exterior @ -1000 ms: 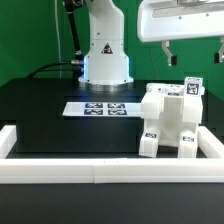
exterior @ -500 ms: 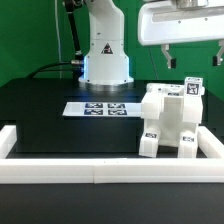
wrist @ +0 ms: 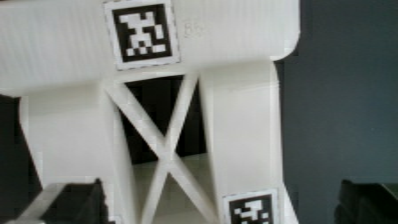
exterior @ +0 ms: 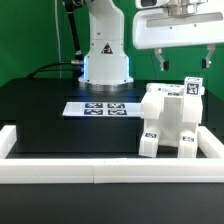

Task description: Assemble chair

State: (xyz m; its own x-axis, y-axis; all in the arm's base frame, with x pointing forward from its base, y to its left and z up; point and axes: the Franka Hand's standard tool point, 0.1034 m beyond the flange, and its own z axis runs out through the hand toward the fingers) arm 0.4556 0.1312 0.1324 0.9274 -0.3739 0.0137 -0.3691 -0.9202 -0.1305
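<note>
One blocky white piece, the chair (exterior: 170,120), stands on the black surface (exterior: 50,115) at the exterior view's right. It sits close to the corner of the white border rail (exterior: 100,172) and near the marker board (exterior: 100,108). Small black-and-white tags (exterior: 190,88) show on its top and front faces. The tool (exterior: 184,62) hangs above the chair, apart from it, with its two fingers (exterior: 163,63) spread wide and nothing between them. In the wrist view, a chair side with crossed braces (wrist: 160,150) fills the frame, with dark fingertips (wrist: 68,200) at either side.
</note>
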